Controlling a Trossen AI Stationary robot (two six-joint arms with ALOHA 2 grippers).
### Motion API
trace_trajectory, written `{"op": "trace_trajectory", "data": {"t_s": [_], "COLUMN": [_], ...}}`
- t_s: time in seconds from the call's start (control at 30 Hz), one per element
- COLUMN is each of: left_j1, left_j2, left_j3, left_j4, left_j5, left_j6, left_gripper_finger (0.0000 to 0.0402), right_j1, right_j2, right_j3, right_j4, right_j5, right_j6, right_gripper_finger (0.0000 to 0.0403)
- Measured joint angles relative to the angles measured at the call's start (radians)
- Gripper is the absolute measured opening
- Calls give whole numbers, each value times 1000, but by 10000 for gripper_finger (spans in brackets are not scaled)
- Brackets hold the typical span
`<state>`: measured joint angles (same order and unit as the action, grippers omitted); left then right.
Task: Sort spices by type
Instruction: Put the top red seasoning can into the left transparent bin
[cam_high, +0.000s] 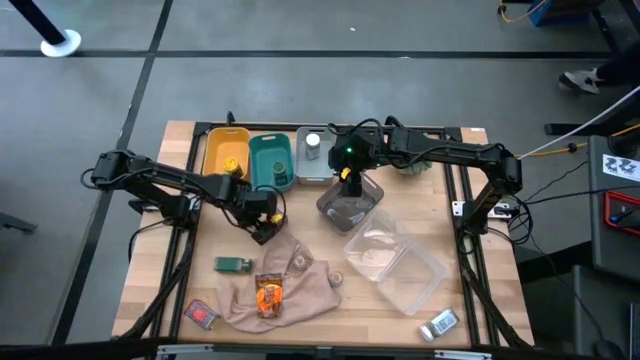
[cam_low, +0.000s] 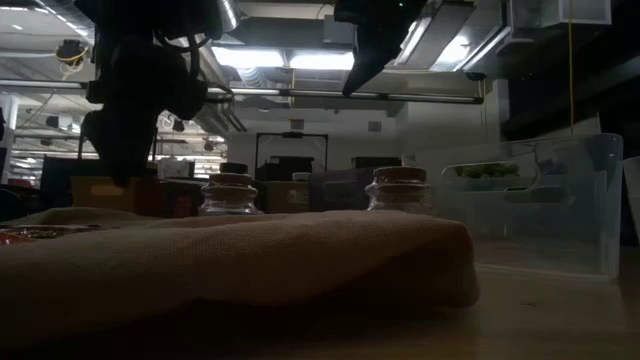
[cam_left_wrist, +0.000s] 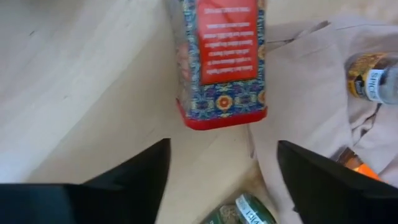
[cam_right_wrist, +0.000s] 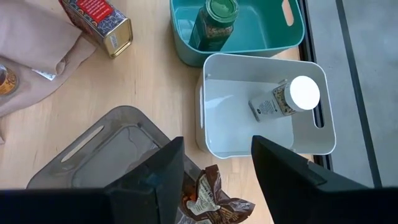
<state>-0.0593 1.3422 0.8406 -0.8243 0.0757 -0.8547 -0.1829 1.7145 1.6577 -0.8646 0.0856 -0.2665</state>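
Left gripper: jaws apart, poised over red tin lying on the table beside beige cloth. Right gripper clamps brown sachet above grey bin. We risk snagging cloth while grasping.

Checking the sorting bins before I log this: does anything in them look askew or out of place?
The white-capped spice jar stands upright in the white bin, while the green-lidded jar stands upright in the teal bin. Beyond the bins, a red patterned tin lies flat on the wooden table.
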Motion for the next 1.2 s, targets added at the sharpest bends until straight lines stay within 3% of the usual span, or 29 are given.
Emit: {"op": "trace_trajectory", "data": {"t_s": [0.13, 0.27, 0.47, 0.87, 1.2], "left_j1": [0, 0, 0, -37, -86], "left_j2": [0, 0, 2, 3, 4], "left_j3": [0, 0, -1, -118, -204], "left_j4": [23, 69, 49, 209, 344], "left_j5": [-32, -63, -130, -155, -261], "left_j6": [29, 76, 72, 69, 69], "left_gripper_finger": [337, 358, 360, 361, 361], "right_j1": [0, 0, 0, 0, 0], "right_j2": [0, 0, 0, 0, 0], "right_j3": [0, 0, 0, 0, 0], "right_j4": [0, 0, 0, 0, 0], "right_j5": [0, 0, 0, 0, 0], "right_j6": [0, 0, 0, 0, 0], "right_gripper_finger": [186, 186, 186, 186, 186]}}
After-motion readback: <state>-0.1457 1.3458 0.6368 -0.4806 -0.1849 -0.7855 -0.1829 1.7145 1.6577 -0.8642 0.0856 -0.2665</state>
